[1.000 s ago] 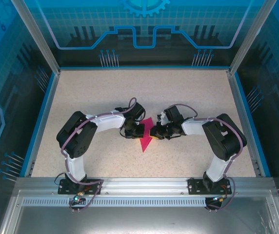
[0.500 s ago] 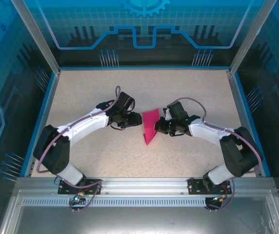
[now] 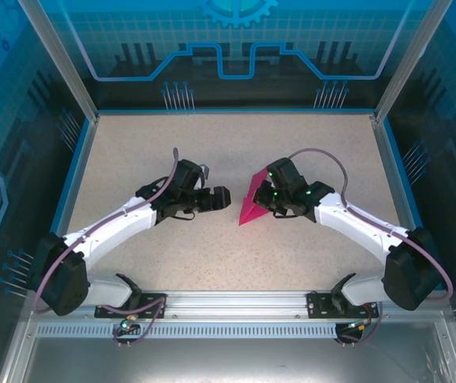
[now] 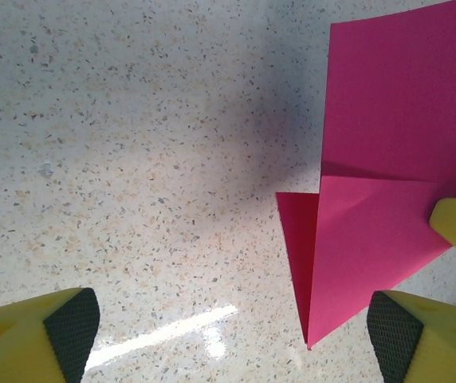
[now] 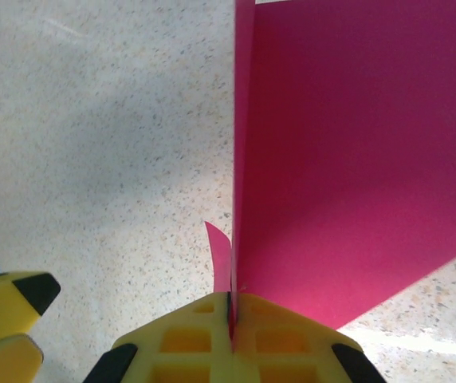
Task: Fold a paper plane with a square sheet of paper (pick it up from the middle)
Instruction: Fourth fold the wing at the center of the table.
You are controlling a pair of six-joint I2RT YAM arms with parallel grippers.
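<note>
Square sheet of paper (image 3: 252, 206) clamped by right pincer (image 5: 230, 307) over speckled table (image 3: 308, 144).

Speckled beige table (image 3: 132, 152), blue-edged

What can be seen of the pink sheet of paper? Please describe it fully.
The sheet of paper is thin, plain magenta-pink, and folded: layers overlap along straight creases and the outline narrows to a point. It stands tilted near the middle of the table. The right end effector is shut on its folded edge. The open left end effector is beside it, not touching in the top view.
</note>
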